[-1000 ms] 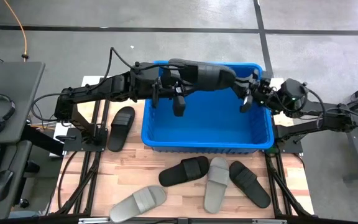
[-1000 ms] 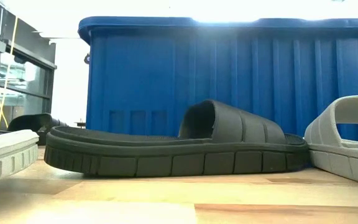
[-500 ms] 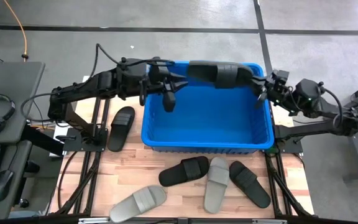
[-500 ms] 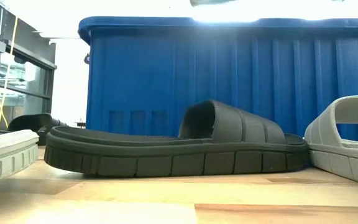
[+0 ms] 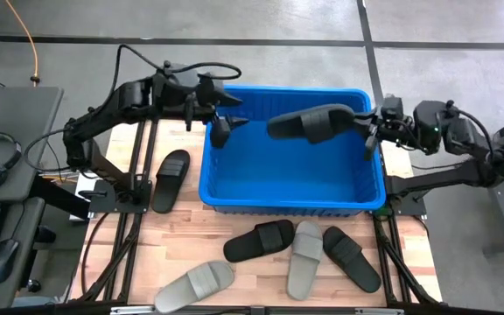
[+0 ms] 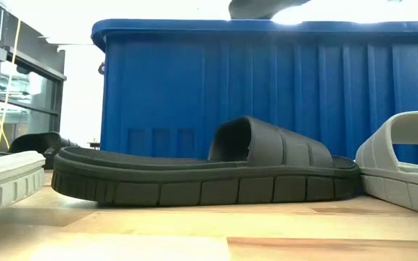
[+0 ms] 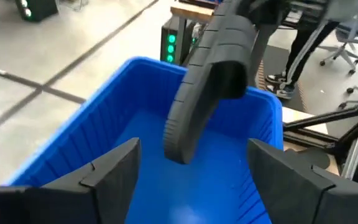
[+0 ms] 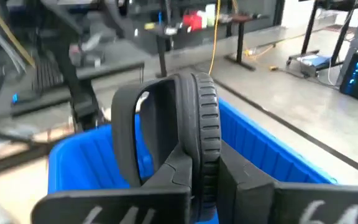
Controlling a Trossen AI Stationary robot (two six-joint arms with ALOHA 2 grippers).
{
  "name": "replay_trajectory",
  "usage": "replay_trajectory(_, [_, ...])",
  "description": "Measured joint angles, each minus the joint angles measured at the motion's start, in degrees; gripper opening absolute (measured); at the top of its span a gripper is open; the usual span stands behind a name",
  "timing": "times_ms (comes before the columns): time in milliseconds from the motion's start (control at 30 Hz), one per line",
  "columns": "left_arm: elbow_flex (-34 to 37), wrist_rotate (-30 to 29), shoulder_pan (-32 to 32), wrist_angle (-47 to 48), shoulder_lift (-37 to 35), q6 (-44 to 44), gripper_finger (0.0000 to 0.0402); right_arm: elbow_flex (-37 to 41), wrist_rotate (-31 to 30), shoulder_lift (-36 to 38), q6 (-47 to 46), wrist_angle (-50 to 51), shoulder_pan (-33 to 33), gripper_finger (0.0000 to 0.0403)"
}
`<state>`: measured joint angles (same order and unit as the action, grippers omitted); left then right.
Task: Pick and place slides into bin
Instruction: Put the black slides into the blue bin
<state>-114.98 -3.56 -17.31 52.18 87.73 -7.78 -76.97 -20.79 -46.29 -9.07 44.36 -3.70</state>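
We saw the bin (image 5: pixel 291 197), bright blue and bare inside, standing at the far half of the bench (image 5: pixel 252 271), with the slides split between air and wood. One black slide (image 5: pixel 315 122) hung over the bin's far right part, pinched at its end by the right hand (image 5: pixel 372 131), whose fingers were closed on it, the rest of the shoe jutting out unsupported toward the middle. In the right wrist view that slide stood on edge between the fingers, sole rim uppermost.

We judged the chief risk to lie there: a long foam shoe held by one end could sag or twist out of the grip, and released too near the far wall it might catch the rolled rim and tip outside onto the floor. A release while the arm moved could also fling it.

The left hand (image 5: pixel 221 131) hovered at the bin's far left corner, fingers spread and holding nothing; we thought it close enough that a falling slide or a swing of the right arm could strike it.

Five slides lay waiting: a black one (image 5: pixel 171 179) left of the bin, and before it a black one (image 5: pixel 261 241), a grey one (image 5: pixel 304 256), another black (image 5: pixel 353 258) and a grey one (image 5: pixel 195 286) near the front edge. The middle three touched or overlapped, so we expected a grasp there might drag a neighbour.
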Motion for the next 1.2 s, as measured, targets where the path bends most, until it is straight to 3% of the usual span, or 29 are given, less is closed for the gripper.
replay_trajectory(200, [0.01,4.41,0.05,0.36,3.61,-0.10,0.0241,-7.67,2.53,-6.83,2.53,5.28,-0.02,0.0003])
replay_trajectory(400, [0.07,4.66,0.05,0.38,5.14,0.31,0.0229,-12.20,4.46,-12.10,3.14,9.56,-0.02,0.0003])
replay_trajectory(900, [-0.03,7.99,1.58,3.64,6.28,5.17,0.0310,-13.40,7.83,-18.40,6.65,6.60,-0.02,0.0003])
replay_trajectory(1200, [0.14,10.77,1.61,6.67,9.99,4.49,0.0300,-13.36,10.27,-19.19,7.84,4.30,0.00,0.0003])
